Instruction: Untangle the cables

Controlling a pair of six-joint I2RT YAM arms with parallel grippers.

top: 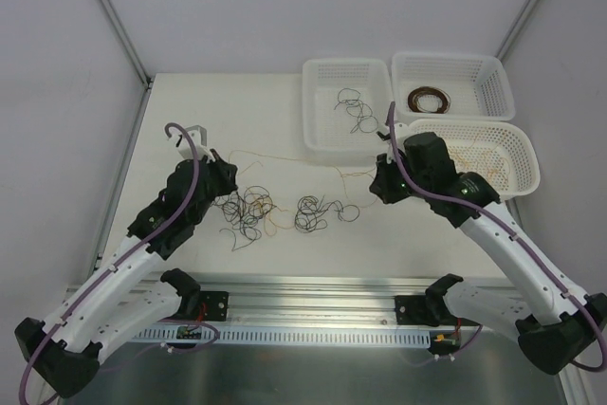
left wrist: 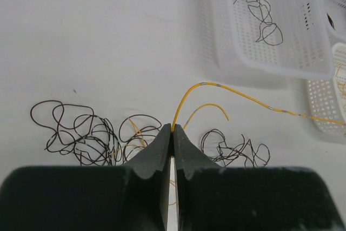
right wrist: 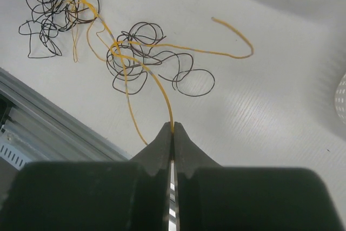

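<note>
The cables lie in two dark curly clumps (top: 248, 211) (top: 313, 213) mid-table, with thin yellow strands threaded through them. My left gripper (top: 220, 177) is just left of the larger clump, shut on a yellow cable (left wrist: 238, 94) that arcs up from the tips (left wrist: 172, 128) and runs right toward the baskets. My right gripper (top: 379, 187) hangs right of the smaller clump, shut on a yellow cable (right wrist: 157, 79) that leaves its tips (right wrist: 173, 128) and passes above a dark clump (right wrist: 146, 63). I cannot tell whether both hold the same strand.
Three white baskets stand at the back right: one (top: 347, 63) holds a black cable (top: 356, 111), one (top: 446, 56) a brown coil (top: 429, 100), one (top: 474, 123) yellow strands. An aluminium rail (top: 313, 296) runs along the near table edge.
</note>
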